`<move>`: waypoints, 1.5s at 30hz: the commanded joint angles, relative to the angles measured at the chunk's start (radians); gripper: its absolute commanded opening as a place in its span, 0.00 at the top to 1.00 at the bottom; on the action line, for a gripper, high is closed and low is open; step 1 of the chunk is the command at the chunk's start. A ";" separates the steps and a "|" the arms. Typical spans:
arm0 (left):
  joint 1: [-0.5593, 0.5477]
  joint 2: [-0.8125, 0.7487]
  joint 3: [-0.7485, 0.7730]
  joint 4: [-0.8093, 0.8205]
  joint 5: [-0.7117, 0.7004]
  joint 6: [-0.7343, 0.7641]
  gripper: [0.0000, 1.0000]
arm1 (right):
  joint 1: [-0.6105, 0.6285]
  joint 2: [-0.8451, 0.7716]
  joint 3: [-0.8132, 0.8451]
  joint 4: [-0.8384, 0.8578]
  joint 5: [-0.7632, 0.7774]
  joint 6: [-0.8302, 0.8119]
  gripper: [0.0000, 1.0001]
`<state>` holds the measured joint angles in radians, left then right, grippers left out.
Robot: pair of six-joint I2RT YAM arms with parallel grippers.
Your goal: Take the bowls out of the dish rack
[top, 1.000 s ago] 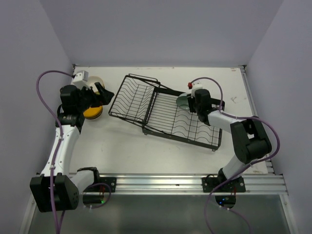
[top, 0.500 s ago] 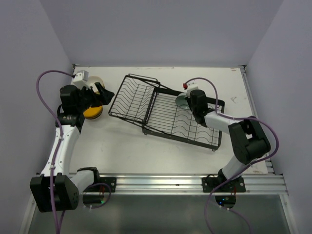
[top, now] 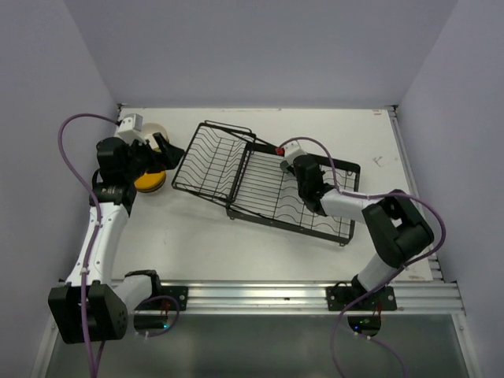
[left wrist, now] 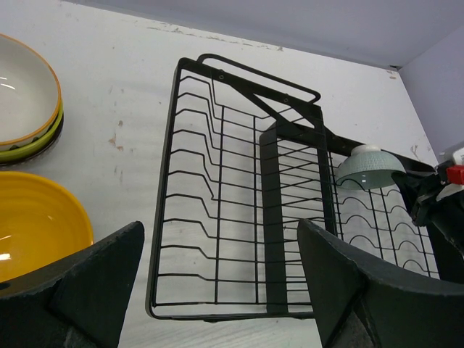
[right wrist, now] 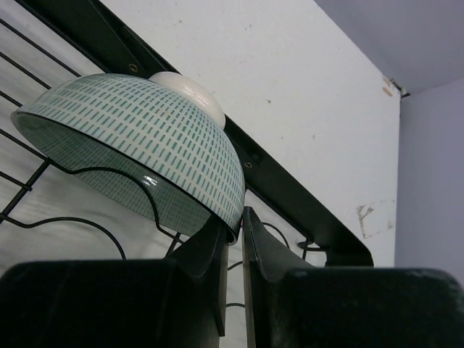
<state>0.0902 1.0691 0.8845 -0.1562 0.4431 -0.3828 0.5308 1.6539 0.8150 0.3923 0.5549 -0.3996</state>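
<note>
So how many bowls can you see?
4 for sure: a teal bowl at the dish rack, pinched by the right claw; a yellow bowl on the table; a cream bowl stacked on a green bowl. A dark edge underneath may be another.

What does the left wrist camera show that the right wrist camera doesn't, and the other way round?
Only the left wrist view: the stack of bowls on the table, the round orange-yellow bowl beside it, both sections of the black wire dish rack, and the open left gripper. Only the right wrist view: close up, the right gripper pinching the rim of the upturned pale teal dashed bowl. Both: that bowl, rack wires and the white table.
</note>
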 commanded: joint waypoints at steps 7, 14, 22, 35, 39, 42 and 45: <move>-0.003 -0.028 -0.009 0.049 0.020 -0.005 0.10 | 0.092 0.018 -0.094 0.368 0.120 -0.242 1.00; -0.003 -0.026 -0.010 0.049 0.022 -0.007 0.10 | 0.110 0.000 -0.112 0.474 0.172 -0.330 1.00; -0.003 -0.023 -0.010 0.052 0.022 -0.008 0.10 | 0.118 -0.010 -0.137 0.601 0.227 -0.398 1.00; -0.003 -0.018 -0.012 0.057 0.031 -0.010 0.10 | 0.126 -0.031 -0.185 0.769 0.247 -0.456 1.00; -0.003 -0.020 -0.013 0.057 0.029 -0.010 0.10 | 0.126 -0.040 -0.186 0.776 0.243 -0.453 1.00; -0.003 -0.020 -0.013 0.057 0.029 -0.008 0.10 | 0.126 -0.025 -0.188 0.815 0.238 -0.475 1.00; -0.003 -0.021 -0.013 0.056 0.028 -0.007 0.09 | 0.127 -0.009 -0.214 0.899 0.214 -0.495 1.00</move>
<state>0.0902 1.0653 0.8764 -0.1432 0.4534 -0.3828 0.6567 1.6821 0.5896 0.9539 0.7399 -0.8562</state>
